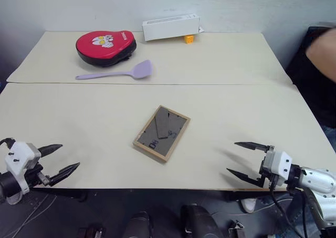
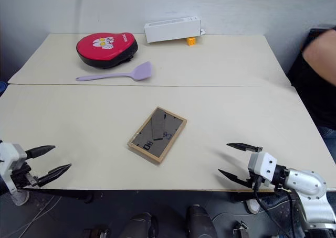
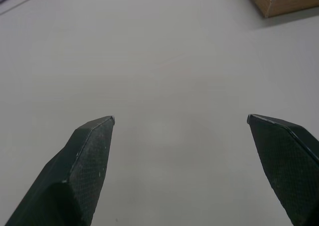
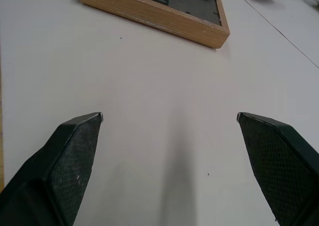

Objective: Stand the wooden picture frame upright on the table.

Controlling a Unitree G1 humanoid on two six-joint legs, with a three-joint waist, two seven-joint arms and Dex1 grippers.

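Note:
The wooden picture frame (image 1: 161, 132) lies flat in the middle of the table (image 1: 105, 117), its dark back panel and folded stand facing up. Its light-wood edge also shows in the right wrist view (image 4: 159, 17), and one corner of it in the left wrist view (image 3: 281, 1). My left gripper (image 1: 59, 158) hovers open over the table's near left edge, well left of the frame. Open as well, my right gripper (image 1: 241, 158) hangs over the near right edge, to the right of the frame. Neither holds anything.
On the far half of the table lie a red and black pad (image 1: 105, 46), a lilac spatula (image 1: 118, 72), a white rectangular box (image 1: 170, 26) and a small orange block (image 1: 188, 38). A person's arm (image 1: 321, 49) shows at the right edge. A seam (image 1: 210, 84) crosses the tabletop.

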